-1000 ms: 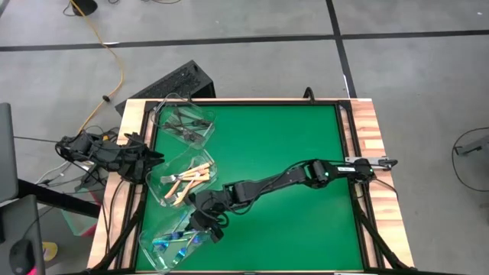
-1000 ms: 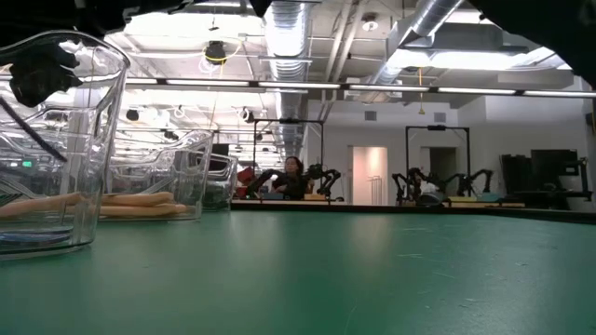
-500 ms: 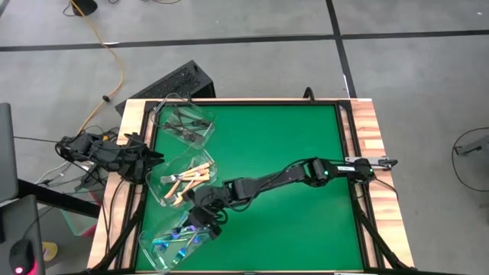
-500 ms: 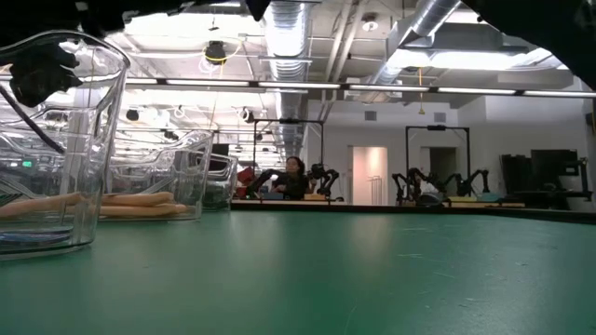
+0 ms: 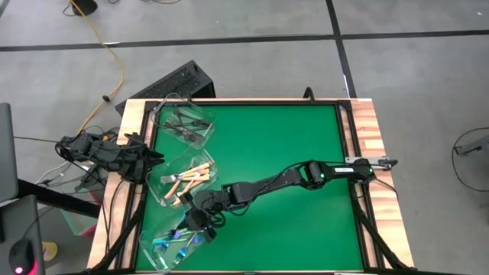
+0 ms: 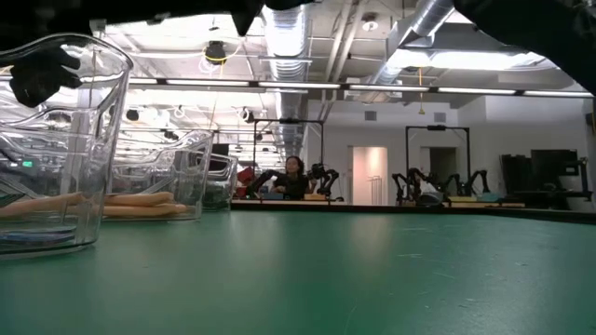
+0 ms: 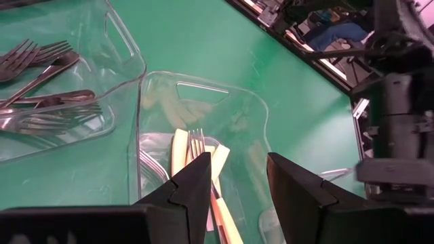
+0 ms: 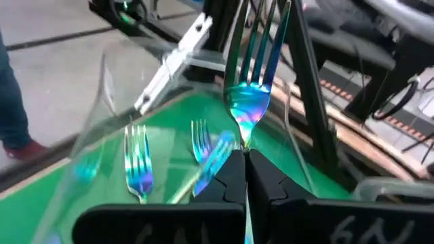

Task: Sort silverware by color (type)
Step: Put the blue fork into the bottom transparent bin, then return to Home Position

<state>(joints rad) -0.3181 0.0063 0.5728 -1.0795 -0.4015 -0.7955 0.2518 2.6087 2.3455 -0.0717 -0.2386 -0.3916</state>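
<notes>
1. I see three clear plastic tubs in a row along the left edge of the green table mat [image 5: 290, 145].
2. The far tub [image 5: 186, 120], near the far-left corner, holds dark silver-grey forks [image 7: 37, 61].
3. The middle tub [image 5: 183, 177] holds cream-handled forks [image 5: 189, 177].
4. The near tub [image 5: 174, 243], at the near-left corner, holds iridescent blue-purple forks [image 8: 139, 163] lying flat.
5. My right gripper [image 5: 200, 219] reaches across the mat and hangs over the near tub's rim, fingers pressed together on the neck of one iridescent fork [image 8: 249, 74], tines pointing away from the wrist.
6. My left gripper [image 7: 234, 183] sits off the left edge by the middle tub, fingers spread, holding nothing.
7. I can read no writing on the tubs or forks.
</notes>
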